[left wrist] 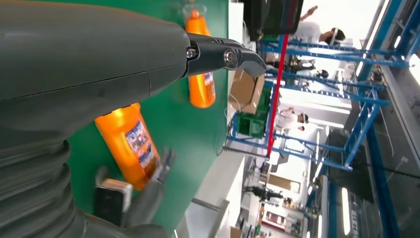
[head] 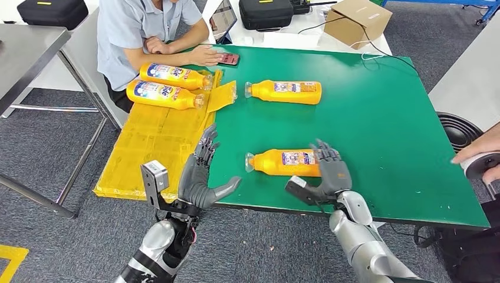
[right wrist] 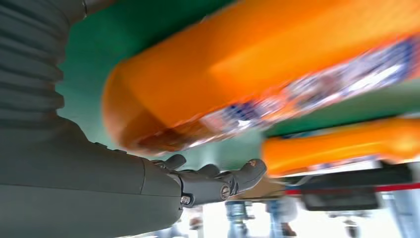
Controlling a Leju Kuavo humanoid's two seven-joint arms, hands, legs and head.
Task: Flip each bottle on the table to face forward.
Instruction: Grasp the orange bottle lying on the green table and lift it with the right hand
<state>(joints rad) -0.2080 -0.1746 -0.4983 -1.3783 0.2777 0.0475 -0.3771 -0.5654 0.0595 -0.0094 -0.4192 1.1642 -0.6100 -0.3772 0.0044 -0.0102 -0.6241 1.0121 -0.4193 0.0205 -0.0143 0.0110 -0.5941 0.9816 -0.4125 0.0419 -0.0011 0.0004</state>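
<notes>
An orange bottle (head: 282,162) (left wrist: 130,145) (right wrist: 247,74) lies on its side near the front of the green table (head: 377,130), cap to the left and small label up. My right hand (head: 330,172) (right wrist: 208,182) is at its base end, with the fingers (head: 326,154) spread over the bottle and the thumb low beside it. My left hand (head: 203,174) (left wrist: 218,54) is open at the table's left edge, a short way from the cap. A second bottle (head: 286,91) (left wrist: 200,74) (right wrist: 346,144) lies farther back. Two more bottles (head: 174,75) (head: 165,94) rest on the yellow board (head: 147,147), big labels up.
A person (head: 135,35) sits at the far left corner with a hand on a phone (head: 227,58). Another person's hand (head: 480,156) holds a device at the right edge. A cardboard box (head: 357,20) and a black case (head: 265,12) stand behind the table.
</notes>
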